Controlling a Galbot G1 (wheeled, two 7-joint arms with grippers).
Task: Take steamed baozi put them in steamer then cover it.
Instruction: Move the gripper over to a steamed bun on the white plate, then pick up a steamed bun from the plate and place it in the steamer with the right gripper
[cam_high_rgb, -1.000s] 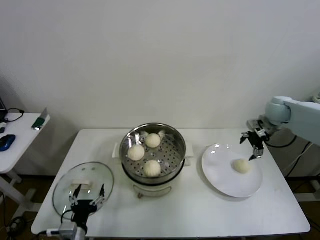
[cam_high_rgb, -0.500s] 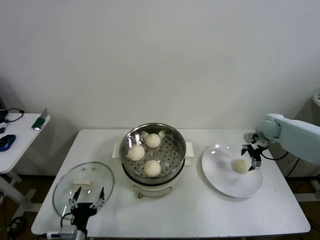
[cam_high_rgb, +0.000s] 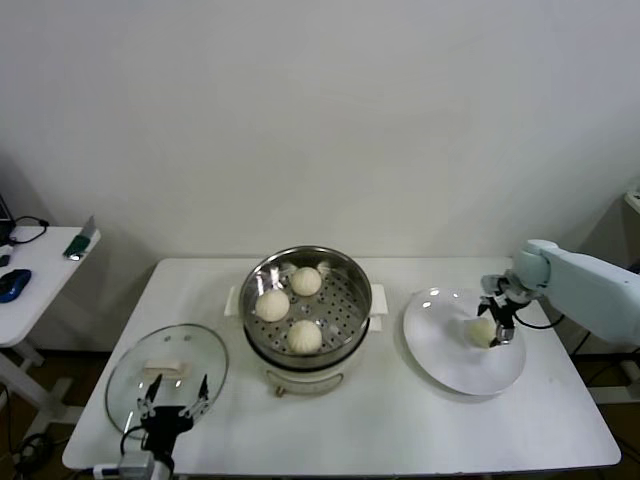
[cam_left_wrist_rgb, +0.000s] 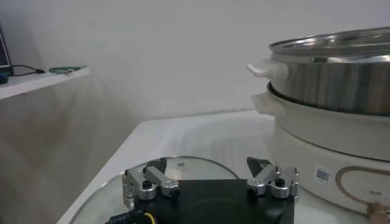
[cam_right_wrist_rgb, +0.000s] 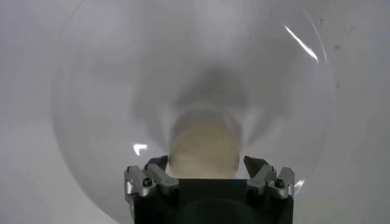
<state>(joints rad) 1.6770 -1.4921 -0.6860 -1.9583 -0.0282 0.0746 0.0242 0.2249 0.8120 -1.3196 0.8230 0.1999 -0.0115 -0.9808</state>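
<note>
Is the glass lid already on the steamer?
No, the lid lies flat on the table to the left of the steamer, whose basket stands uncovered with three baozi inside.

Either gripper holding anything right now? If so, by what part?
Nothing held yet. The right gripper straddles the round cream-white bun on the flat white plate, fingers open. The left gripper hangs open over the glass lid.
</note>
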